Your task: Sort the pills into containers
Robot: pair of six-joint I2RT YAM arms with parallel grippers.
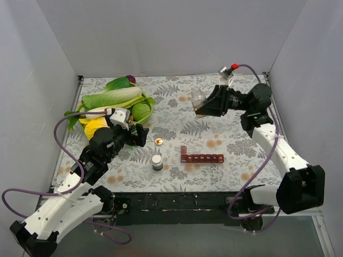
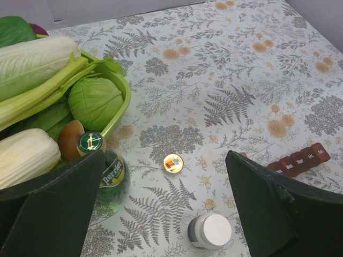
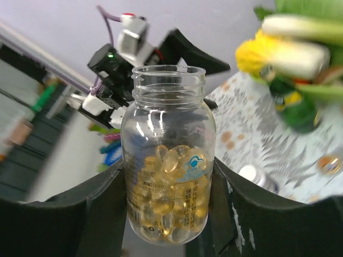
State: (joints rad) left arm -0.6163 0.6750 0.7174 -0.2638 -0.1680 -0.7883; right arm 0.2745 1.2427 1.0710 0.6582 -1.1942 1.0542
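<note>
Probably light, stiff and apt to skid, the narrow dark red plastic strip of containers lies mid-way along the desk, best pinched across its width, while the right hand clamps a clear bottle of yellow pills aloft and the left hand gapes empty.

The pill bottle is clear and glossy, glass or plastic I cannot tell; its capsules are shiny amber gel. The containers are dark red translucent plastic. The green bottle is glossy, the white cap smooth and matt. The counter is a matt printed sheet.
</note>
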